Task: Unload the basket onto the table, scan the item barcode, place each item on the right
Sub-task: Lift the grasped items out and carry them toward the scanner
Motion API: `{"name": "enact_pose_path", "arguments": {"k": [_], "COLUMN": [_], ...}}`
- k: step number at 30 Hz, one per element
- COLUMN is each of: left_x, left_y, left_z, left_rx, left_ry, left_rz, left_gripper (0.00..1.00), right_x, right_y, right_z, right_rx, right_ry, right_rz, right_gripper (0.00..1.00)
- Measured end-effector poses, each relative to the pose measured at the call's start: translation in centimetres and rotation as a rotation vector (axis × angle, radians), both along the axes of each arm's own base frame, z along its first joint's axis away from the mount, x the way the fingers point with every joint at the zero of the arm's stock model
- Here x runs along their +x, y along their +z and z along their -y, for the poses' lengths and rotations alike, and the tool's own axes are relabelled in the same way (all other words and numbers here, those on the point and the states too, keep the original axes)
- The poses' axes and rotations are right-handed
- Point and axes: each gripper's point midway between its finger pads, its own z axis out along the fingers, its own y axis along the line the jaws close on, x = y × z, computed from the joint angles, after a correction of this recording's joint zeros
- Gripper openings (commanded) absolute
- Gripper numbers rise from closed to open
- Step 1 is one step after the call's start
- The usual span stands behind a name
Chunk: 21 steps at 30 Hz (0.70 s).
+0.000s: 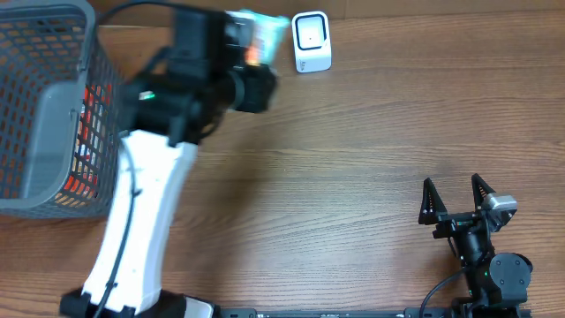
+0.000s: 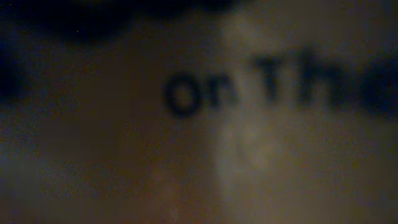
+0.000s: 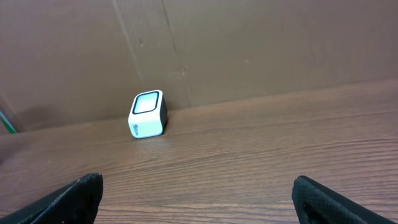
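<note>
I have the left gripper (image 1: 240, 42) part-closed on the packet (image 1: 265, 31) just left of the scanner (image 1: 312, 41), so next I must turn its barcode toward it, while the right gripper (image 1: 457, 201) sits wide open, empty.

The left arm (image 1: 146, 221) reaches from the table's (image 1: 353, 132) near edge to its far edge, left gripper (image 1: 240, 42) clamped on the item (image 1: 265, 31). The right gripper (image 1: 452, 184) sits by the near right corner, jaws wide apart.
</note>
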Motion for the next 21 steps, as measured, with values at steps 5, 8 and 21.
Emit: {"name": "enact_pose_path", "arguments": {"k": [5,8,21], "left_x": [-0.2,-0.4,-2.8], "left_y": [-4.7,-8.6,-20.9], "left_z": [6.1,9.3,19.6], "left_rx": [0.004,0.028,0.104], "left_ry": [-0.086,-0.122,-0.203], "left_rz": [-0.112,-0.197,-0.38], "left_gripper": [0.51,0.5,0.47], "right_x": [0.0,0.0,0.0], "right_y": [0.0,0.0,0.0], "right_z": [0.0,0.0,0.0], "right_rx": [0.0,0.0,0.0], "right_ry": [0.0,0.0,0.0], "right_rz": [-0.001,-0.001,-0.001], "right_gripper": [1.0,1.0,1.0]}}
